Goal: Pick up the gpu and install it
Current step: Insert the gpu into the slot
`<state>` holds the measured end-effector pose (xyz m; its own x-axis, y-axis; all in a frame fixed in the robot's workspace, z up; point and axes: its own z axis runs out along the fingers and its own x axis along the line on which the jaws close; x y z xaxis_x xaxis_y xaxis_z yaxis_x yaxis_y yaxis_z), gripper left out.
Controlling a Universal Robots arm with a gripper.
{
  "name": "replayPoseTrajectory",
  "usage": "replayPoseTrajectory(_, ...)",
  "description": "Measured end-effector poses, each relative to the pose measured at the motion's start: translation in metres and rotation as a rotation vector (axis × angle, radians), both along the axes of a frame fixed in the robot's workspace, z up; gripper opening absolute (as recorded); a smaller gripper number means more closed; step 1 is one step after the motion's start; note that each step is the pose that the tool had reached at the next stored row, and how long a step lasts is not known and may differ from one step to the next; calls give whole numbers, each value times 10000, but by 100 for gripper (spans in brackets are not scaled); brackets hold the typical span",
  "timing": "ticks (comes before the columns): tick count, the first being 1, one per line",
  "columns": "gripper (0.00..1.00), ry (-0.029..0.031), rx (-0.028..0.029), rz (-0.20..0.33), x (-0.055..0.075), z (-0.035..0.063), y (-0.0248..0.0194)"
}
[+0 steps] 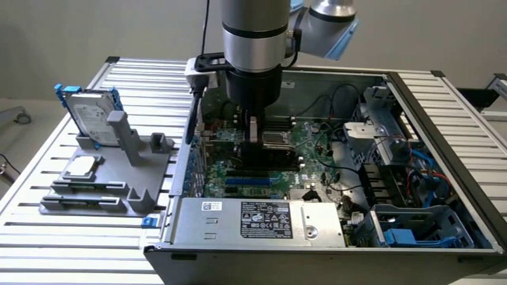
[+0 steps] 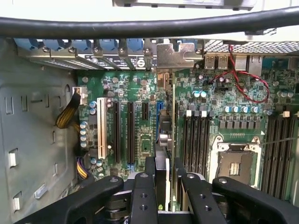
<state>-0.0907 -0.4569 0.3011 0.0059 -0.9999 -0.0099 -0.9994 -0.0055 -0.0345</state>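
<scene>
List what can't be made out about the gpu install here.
Wrist view: gpu in the hand is edge-on; its own body hides the contact edge, so seating can't be told.
Exterior view: arm and hand cover the gpu and where it sits.
Exterior view: power supply label text too small.

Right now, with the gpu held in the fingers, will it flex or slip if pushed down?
The gpu looks thin and rigid, so it probably flexes little. Held edge-on between the fingers, it might tilt sideways under a push.
</scene>
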Motion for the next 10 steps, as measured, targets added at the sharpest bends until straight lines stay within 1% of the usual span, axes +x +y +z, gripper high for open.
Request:
replayPoseTrajectory(6, 26, -25, -1, -3, -40, -55, -10)
replayPoseTrajectory(10, 26, -30, -1, -4, -46, -68, -17)
